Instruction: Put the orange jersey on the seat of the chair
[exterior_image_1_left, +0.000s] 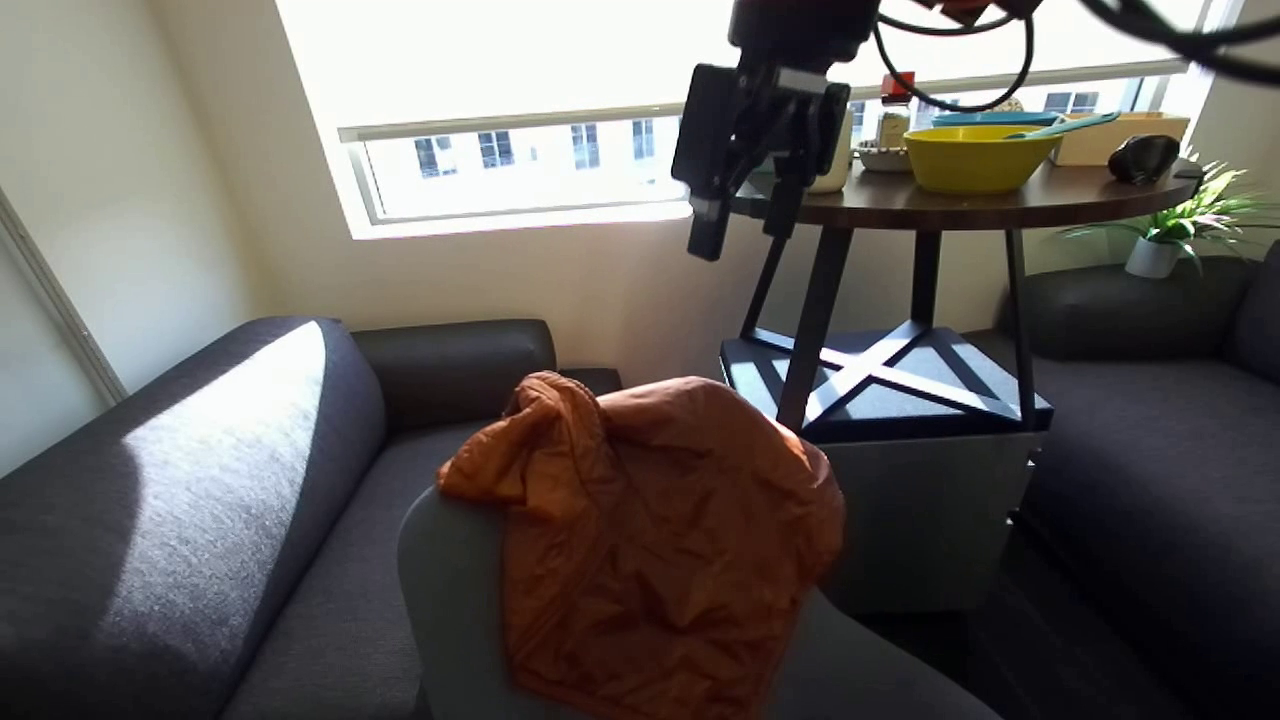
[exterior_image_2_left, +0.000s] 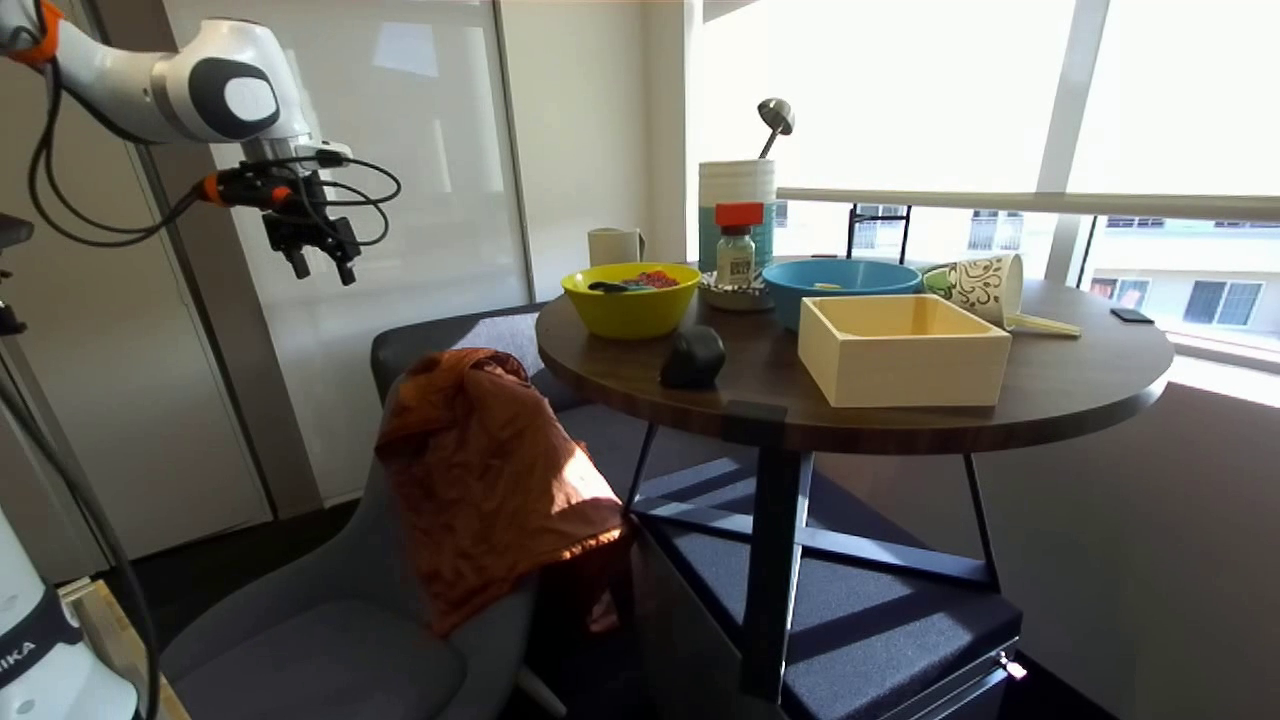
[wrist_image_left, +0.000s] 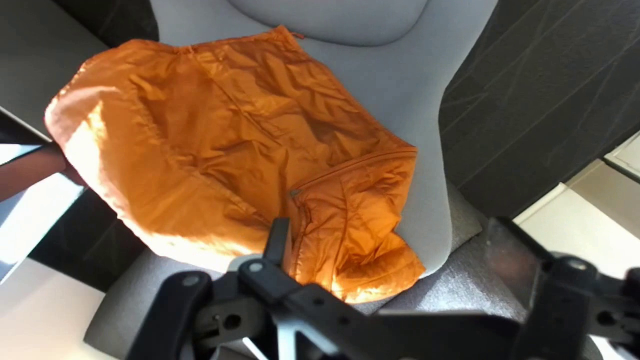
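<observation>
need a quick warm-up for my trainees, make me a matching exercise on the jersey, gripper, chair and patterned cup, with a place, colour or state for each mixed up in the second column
Column one
1. orange jersey
2. gripper
3. chair
4. patterned cup

Column two
A. grey
B. tipped on its side near the blue bowl
C. draped over a backrest
D. open, holding nothing

Right pairs: 1-C, 2-D, 3-A, 4-B

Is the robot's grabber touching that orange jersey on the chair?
Apart. In an exterior view, the gripper hangs higher than the orange jersey, with a strip of wall plainly showing between them.
</observation>
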